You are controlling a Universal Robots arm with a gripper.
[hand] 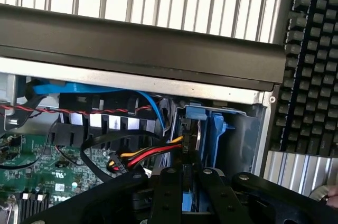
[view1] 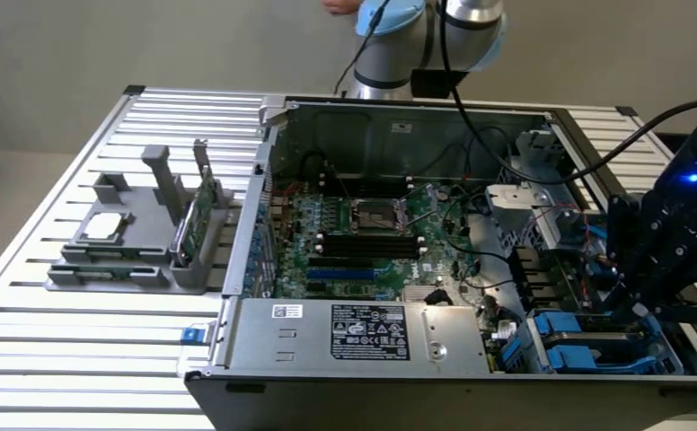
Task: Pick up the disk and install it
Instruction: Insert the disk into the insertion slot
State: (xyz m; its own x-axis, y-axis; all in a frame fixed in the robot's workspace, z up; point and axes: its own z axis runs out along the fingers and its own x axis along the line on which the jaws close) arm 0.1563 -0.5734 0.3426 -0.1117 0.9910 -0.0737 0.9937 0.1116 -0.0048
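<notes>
An open computer case point(view1: 445, 395) lies on a slatted metal table point(view1: 85, 359), seen from above. The robot arm point(view1: 427, 36) rises at twelve o'clock in the exterior view, behind the case. Its dark wrist, showing a small blue light, hangs over the case's corner at about four o'clock. There the gripper point(view1: 639, 301) points down into the corner, just above the blue drive bay point(view1: 577, 332).

In the wrist view, the gripper point(hand: 188, 176) has two black fingers point(hand: 169, 192) standing narrow and close together. They sit on either side of a thin slab seen edge-on, with blue plastic along it. This is the disk point(hand: 191, 200), and the fingers appear to pinch it. The disk stands upright in the mouth of the blue bay point(hand: 216, 129). Yellow, red and black cables point(hand: 153, 152) end right beside it. The green motherboard point(view1: 373, 224) fills the middle of the case.
</notes>
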